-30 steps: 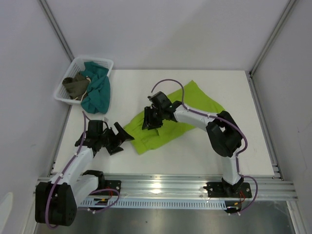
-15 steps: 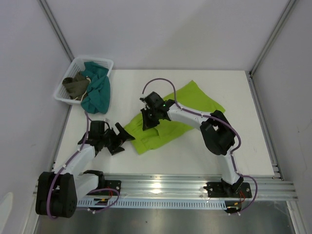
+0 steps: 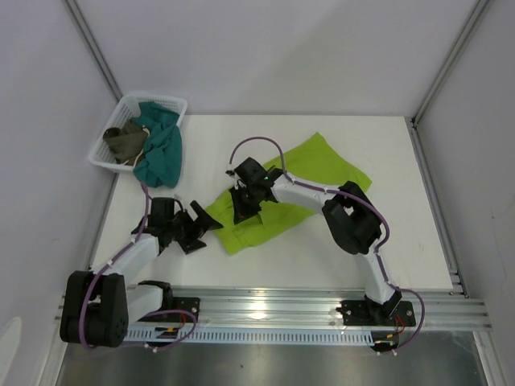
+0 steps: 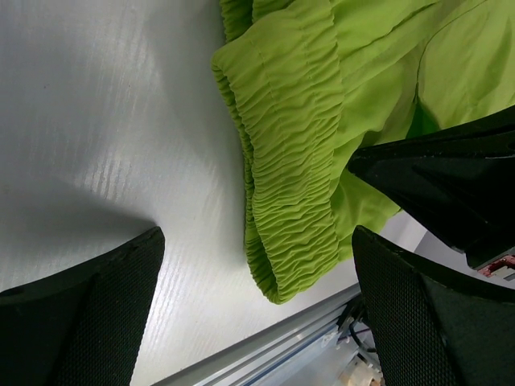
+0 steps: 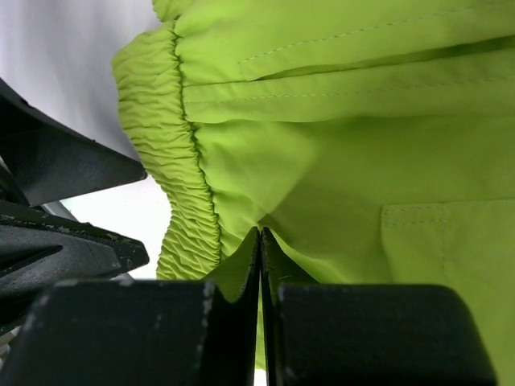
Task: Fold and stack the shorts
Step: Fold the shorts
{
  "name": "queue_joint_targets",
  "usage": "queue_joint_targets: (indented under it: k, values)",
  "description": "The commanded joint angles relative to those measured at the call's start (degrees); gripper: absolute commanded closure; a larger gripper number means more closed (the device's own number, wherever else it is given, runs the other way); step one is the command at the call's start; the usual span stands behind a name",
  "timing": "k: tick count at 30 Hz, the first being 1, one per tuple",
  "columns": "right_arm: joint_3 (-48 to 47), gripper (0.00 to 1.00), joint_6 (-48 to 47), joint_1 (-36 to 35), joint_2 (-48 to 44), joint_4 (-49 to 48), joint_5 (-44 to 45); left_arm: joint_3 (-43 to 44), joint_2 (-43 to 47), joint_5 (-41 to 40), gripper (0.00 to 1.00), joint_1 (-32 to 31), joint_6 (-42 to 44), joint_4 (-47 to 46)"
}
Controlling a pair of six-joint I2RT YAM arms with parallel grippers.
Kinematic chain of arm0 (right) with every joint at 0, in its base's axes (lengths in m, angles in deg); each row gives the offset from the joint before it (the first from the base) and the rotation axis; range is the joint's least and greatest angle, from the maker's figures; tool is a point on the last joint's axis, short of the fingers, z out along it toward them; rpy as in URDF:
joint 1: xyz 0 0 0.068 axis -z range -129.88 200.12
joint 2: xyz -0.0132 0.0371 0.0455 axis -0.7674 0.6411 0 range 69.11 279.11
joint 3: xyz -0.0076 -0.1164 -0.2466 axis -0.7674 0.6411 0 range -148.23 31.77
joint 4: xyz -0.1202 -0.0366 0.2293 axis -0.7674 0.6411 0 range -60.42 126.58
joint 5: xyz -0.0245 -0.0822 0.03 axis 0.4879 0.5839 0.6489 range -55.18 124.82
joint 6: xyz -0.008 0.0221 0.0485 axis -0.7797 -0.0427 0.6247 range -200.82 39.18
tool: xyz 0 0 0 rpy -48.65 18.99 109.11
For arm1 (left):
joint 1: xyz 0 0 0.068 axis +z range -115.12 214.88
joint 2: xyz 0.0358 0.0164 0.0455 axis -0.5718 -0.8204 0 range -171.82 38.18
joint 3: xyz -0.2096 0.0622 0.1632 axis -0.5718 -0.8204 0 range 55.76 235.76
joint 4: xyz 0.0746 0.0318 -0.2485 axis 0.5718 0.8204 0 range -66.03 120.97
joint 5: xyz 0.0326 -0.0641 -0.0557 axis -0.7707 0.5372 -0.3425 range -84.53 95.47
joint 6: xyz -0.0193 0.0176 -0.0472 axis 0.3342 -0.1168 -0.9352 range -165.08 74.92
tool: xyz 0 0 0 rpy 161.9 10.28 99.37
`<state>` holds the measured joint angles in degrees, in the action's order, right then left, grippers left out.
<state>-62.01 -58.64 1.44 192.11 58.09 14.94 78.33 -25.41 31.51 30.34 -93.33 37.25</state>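
Shorts (image 3: pixel 318 173): lime-green pair lying crumpled across the middle of my worktop (image 3: pixel 386 241), running from the far right down towards the near left.
Waistband (image 4: pixel 282 161): ruched elastic band at the near-left end of the shorts, curling over itself at the corner.
Right tool (image 5: pixel 259 265): my fingers are pressed together on a fold of the shorts just inside the waistband, and the cloth rises out of the seam between them.
Left tool (image 4: pixel 256 237): my fingers are spread wide with nothing gripped, low over the worktop just beside the waistband corner.
Basket (image 3: pixel 173 103): white, at the far-left corner of the worktop, well apart from the shorts.
Teal cloth (image 3: pixel 161 149): spills over the basket's near rim onto the worktop.
Olive-brown cloth (image 3: pixel 125 141): bunched inside the basket, beside the teal cloth.
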Motion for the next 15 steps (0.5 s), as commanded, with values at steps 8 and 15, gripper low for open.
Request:
queue_joint_targets:
  k: [8,15]
  values:
    - [-2.3,1.0,-1.2,0.0,0.1,-4.2,-6.7,-0.1,-0.8,-0.1,0.01,0.4,-1.8,-4.9]
    - [-3.6,1.0,-2.1,0.3,3.6,-1.5,-4.9,1.0,-3.0,-0.3,0.01,-0.6,-1.1,-5.9]
